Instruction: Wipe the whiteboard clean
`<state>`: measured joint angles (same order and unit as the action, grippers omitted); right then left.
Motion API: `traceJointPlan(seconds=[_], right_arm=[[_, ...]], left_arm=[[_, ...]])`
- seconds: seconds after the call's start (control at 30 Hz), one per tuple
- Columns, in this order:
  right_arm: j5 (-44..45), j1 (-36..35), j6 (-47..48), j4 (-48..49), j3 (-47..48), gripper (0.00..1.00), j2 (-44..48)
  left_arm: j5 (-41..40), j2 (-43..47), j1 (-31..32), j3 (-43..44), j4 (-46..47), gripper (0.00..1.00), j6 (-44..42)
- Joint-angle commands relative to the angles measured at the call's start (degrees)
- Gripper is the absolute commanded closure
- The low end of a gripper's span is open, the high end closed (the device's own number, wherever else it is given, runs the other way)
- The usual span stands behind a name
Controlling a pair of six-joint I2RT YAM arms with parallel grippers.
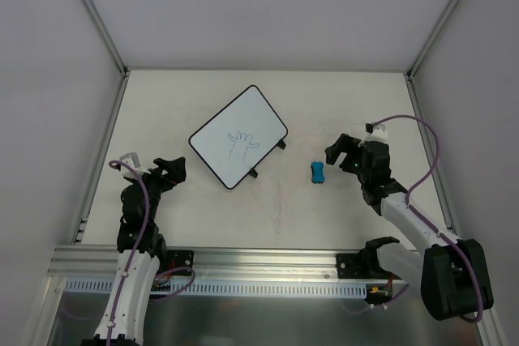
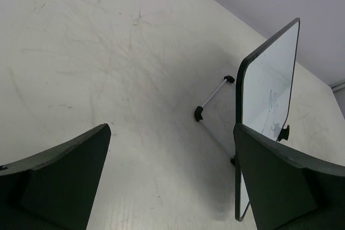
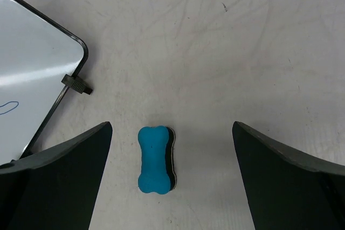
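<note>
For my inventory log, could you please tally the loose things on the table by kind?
Whiteboard: 1
Blue eraser: 1
Total: 2

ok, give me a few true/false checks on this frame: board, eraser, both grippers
1. The whiteboard has a line sketch on it. True.
2. The right gripper is shut on the blue eraser. False: the gripper is open, and the eraser lies untouched on the table, seen between the fingers in the right wrist view.
3. The eraser sits on top of the whiteboard. False: it lies on the table to the board's right, apart from it.
4. The left gripper is open and holds nothing. True.
</note>
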<state>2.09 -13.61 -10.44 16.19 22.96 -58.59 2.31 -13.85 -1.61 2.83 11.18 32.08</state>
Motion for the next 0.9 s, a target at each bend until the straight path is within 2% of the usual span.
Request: traceJointPlan(seconds=[0.0,0.13,0.27,0.37,0.7,0.77,0.87], right_arm=[[-0.94,-0.19,-0.64,-0.89,4.98,0.01,-2.66],[-1.56,-0.11,-0.46,-3.70,7.88,0.01,-6.09],[-7.87,-0.19,0.41,-3.79,9.56,0.01,-9.00],[-8.24,-0.89,1.12,-3.70,10.26,0.01,-10.49],[1.25,-7.66,5.60,-13.89,18.08,0.01,-18.39],[2.04,-8.72,6.13,-14.86,19.75,0.04,-19.72],[3.79,-9.77,6.66,-17.92,22.21,0.23,-22.62]], left_arm=[[-1.51,0.40,-0.42,-2.22,0.25,0.01,0.09],[-1.43,0.93,-0.50,-2.22,-0.02,0.01,0.01],[-1.08,1.54,-0.42,-2.39,-0.02,0.01,0.09],[-1.25,1.63,-0.50,-2.48,0.07,0.01,0.09],[-1.08,1.37,-0.50,-2.39,-0.02,0.01,-0.08],[-0.99,1.37,-0.50,-2.30,-0.10,0.01,-0.08],[-0.90,1.28,-0.50,-2.30,-0.11,0.01,-0.26]])
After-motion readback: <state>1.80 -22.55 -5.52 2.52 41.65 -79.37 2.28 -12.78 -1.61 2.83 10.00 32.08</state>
